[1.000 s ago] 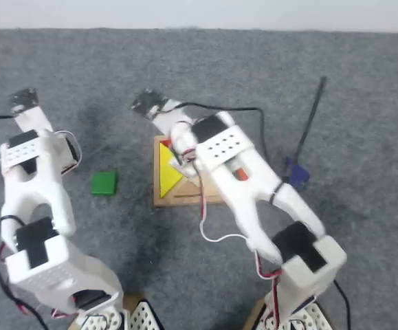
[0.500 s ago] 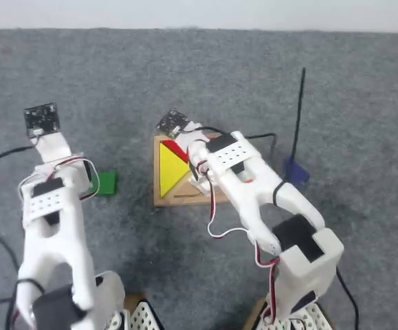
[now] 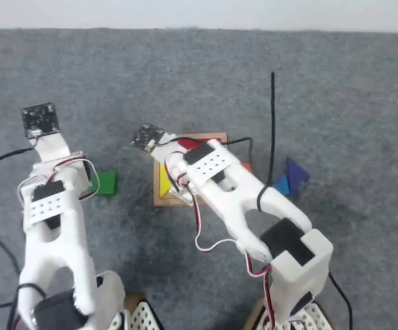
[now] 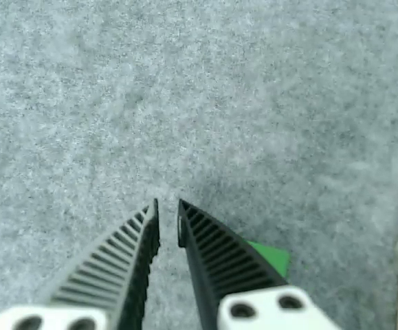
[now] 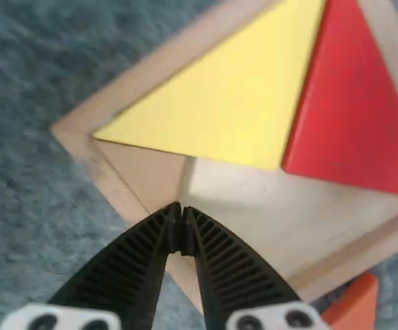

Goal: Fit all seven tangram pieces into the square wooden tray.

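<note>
The square wooden tray (image 3: 216, 137) lies mid-table under my right arm. A yellow triangle (image 5: 233, 103) and a red triangle (image 5: 350, 117) sit inside the tray (image 5: 116, 185), and part of its floor is bare. My right gripper (image 5: 180, 220) is shut and holds nothing, its tips just above that bare floor near a corner. An orange piece (image 5: 353, 306) lies just outside the rim. The green square (image 3: 105, 183) rests on the carpet left of the tray. My left gripper (image 4: 168, 204) hangs beside the green square (image 4: 271, 258), open by a narrow gap and holding nothing.
A light blue triangle (image 3: 281, 184) and a dark blue piece (image 3: 296, 170) lie on the carpet right of the tray. A black cable (image 3: 273, 117) rises near them. Grey carpet covers the table all round, with free room at the back and far right.
My left arm turned its gripper and rose a little beside the green square. My right arm drew back and left over the tray, uncovering the blue pieces. The black cable shifted left.
</note>
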Robot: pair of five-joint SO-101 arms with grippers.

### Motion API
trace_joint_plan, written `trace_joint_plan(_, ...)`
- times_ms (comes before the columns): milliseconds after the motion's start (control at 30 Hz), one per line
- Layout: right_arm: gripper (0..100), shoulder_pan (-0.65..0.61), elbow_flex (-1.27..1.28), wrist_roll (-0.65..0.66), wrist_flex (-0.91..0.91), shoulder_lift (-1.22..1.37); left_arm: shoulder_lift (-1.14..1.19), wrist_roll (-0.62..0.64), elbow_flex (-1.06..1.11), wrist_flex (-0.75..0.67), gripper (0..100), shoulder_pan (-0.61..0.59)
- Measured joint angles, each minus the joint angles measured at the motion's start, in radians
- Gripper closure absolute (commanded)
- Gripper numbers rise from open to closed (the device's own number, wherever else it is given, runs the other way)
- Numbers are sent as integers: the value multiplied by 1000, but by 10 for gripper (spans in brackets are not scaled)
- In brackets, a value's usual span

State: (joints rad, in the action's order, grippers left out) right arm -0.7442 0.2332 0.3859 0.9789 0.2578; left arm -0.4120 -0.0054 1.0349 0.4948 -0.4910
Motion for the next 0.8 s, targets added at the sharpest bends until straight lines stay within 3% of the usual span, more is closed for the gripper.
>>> trace_joint_plan(367,989,-15,-68,0,63,-18,0,0,0,0,952,0)
trace_joint_plan(633,987,121,-20,0,226,-259,0,0,0,0,952,0)
trace_joint_plan(800,901,222,103,0,233,-311,0,0,0,0,952,2)
